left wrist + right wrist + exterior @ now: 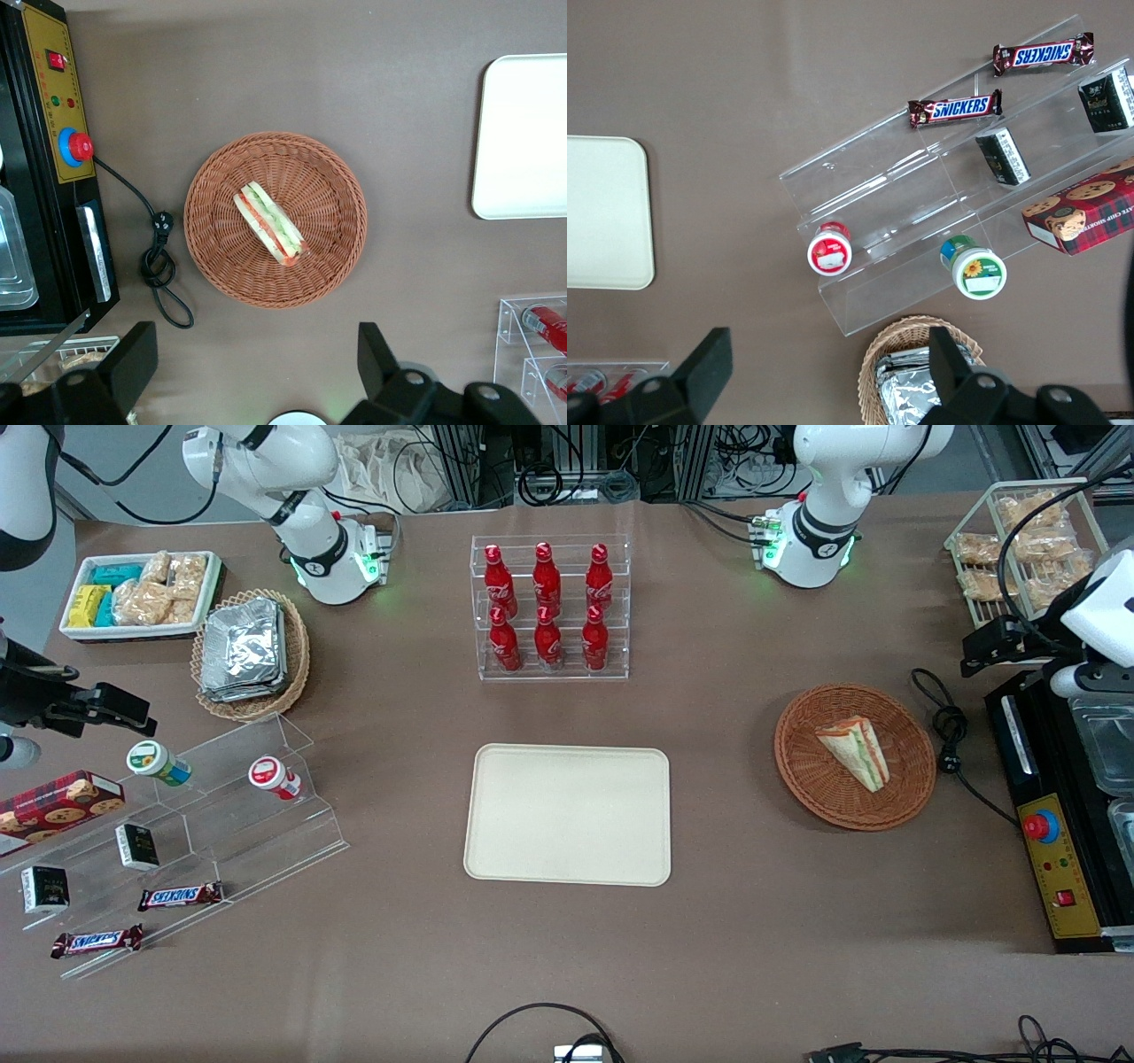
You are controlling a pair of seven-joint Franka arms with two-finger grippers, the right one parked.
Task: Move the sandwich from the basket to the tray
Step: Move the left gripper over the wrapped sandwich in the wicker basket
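Note:
The sandwich (855, 753) (270, 223), a pale bread wedge with green and orange-red filling at its edge, lies in the middle of the round reddish-brown wicker basket (797, 771) (213, 257). The cream tray (567, 815) (523, 133) sits bare at the table's middle, apart from the basket. My left gripper (988, 648) (257, 354) hangs open high above the table at the working arm's end, farther from the front camera than the basket. Nothing is between its black fingers (133, 359).
A black control box (1054, 850) with a red button and a coiled black cable (948, 735) lie beside the basket. A clear rack of red bottles (549, 607) stands farther back than the tray. A wire basket of bagged snacks (1028, 540) sits near the gripper.

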